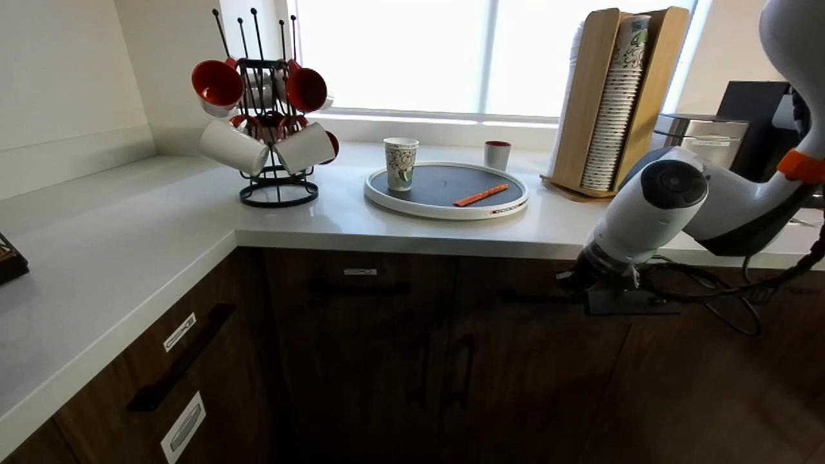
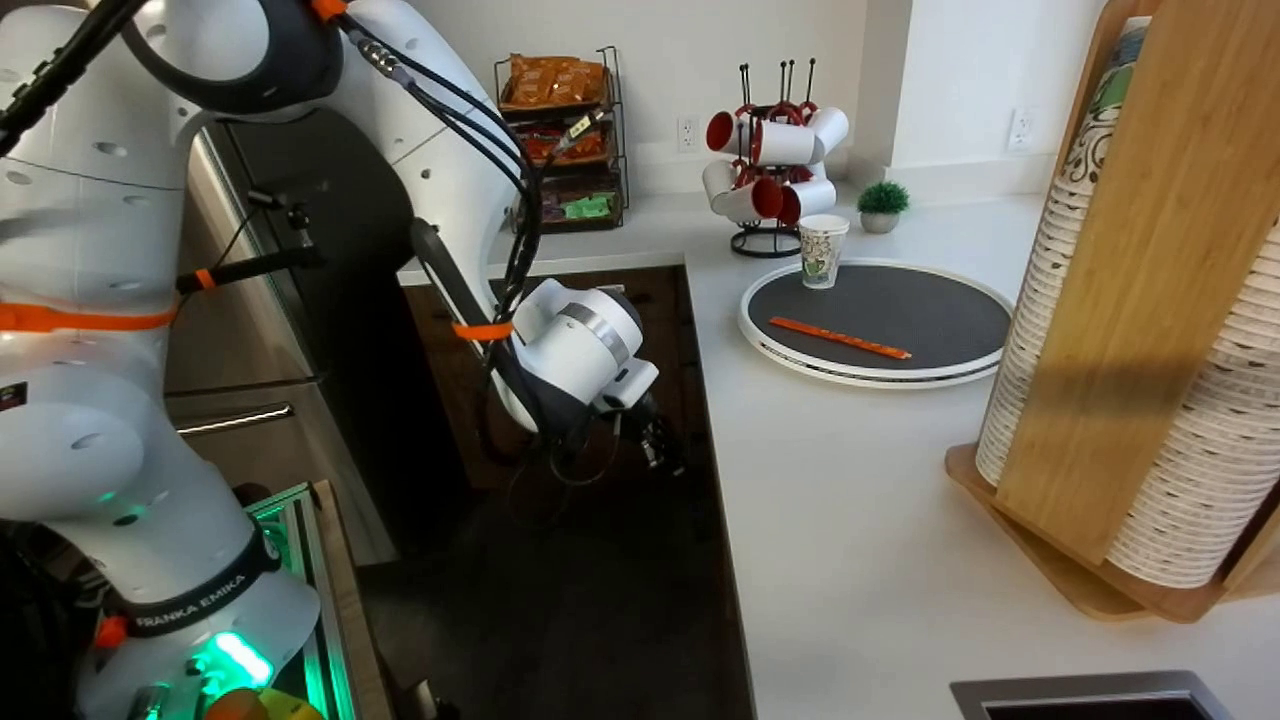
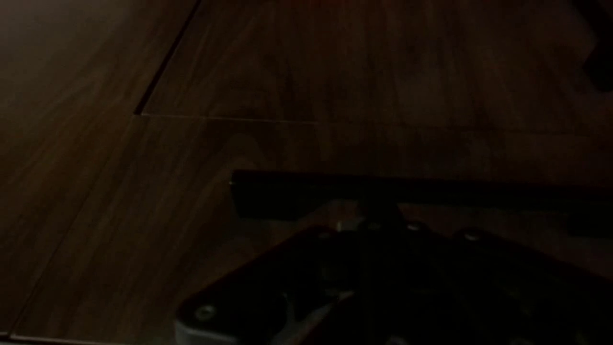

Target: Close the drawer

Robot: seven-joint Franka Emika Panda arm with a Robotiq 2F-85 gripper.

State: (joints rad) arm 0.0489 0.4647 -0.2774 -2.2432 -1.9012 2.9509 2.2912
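The dark brown drawer front (image 1: 486, 277) is under the counter in an exterior view and fills the lower middle of the dark wrist view (image 3: 177, 201). It looks about level with the fronts around it. Its pale inner walls and orange-red items are out of view. Its black bar handle (image 3: 455, 191) runs across the wrist view. My gripper (image 3: 378, 211) looks shut, its fingertips together at the handle bar. I cannot tell whether they touch it. The gripper also shows against the front in both exterior views (image 1: 567, 281) (image 2: 668, 458).
The white counter edge (image 1: 412, 245) overhangs the drawer just above the gripper. A round grey tray (image 1: 445, 212) with a paper cup (image 1: 401, 164) and an orange stick (image 1: 481, 195) stands on it. A wooden cup holder (image 1: 596, 109) stands near the arm. A mug rack (image 1: 278, 193) is farther off.
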